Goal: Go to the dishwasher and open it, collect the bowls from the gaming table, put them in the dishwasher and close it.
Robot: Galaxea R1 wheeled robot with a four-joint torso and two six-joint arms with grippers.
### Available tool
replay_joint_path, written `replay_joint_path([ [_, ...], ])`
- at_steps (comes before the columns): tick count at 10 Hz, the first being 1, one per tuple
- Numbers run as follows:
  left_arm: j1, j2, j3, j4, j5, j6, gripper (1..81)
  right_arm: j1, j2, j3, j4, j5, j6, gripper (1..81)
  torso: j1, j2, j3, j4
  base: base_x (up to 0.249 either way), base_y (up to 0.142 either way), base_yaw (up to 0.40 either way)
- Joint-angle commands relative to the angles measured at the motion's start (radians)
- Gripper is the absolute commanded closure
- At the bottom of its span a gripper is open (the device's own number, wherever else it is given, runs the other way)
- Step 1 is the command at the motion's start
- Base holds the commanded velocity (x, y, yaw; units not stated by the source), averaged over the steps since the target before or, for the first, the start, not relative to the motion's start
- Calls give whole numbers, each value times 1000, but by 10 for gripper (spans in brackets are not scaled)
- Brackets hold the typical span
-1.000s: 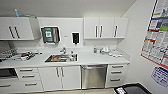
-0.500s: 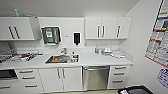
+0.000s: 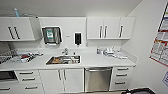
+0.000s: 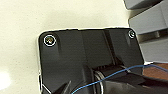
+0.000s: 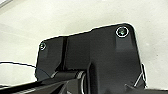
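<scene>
The dishwasher [image 3: 98, 79] is straight ahead in the head view, under the white counter [image 3: 105, 62] and to the right of the sink [image 3: 63, 60]. Its stainless-steel front is closed, with a bar handle along its top edge. White cabinet doors stand to its left and a stack of drawers [image 3: 121, 75] to its right. The bowls and the gaming table are out of view. Each wrist view looks past the robot's dark plate at a pale surface.
A dish rack [image 3: 8, 57] with items sits on the counter's left end, and small items [image 3: 110, 52] on its right end. Wall cabinets hang above. A side wall with posters [image 3: 160, 47] closes in on the right. A dark object shows at the bottom right.
The whole kitchen has shifted a little and grown slightly in the head view, so the camera has moved nearer. The dishwasher door stays closed.
</scene>
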Motion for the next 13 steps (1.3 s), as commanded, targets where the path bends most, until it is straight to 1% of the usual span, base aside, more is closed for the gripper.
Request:
replay_joint_path([
  [1,-67,-11,8,-11,55,0,10,50,-25,16,-15,-45,-3,10,0,0,0,0,87,70,0],
  [4,-65,-13,8,-11,55,0,10,52,-25,16,-15,-45,-3,10,0,0,0,0,87,64,0],
  [13,-66,-11,8,-11,55,0,10,55,-23,17,-15,-45,-3,10,-1,0,0,0,87,0,0],
])
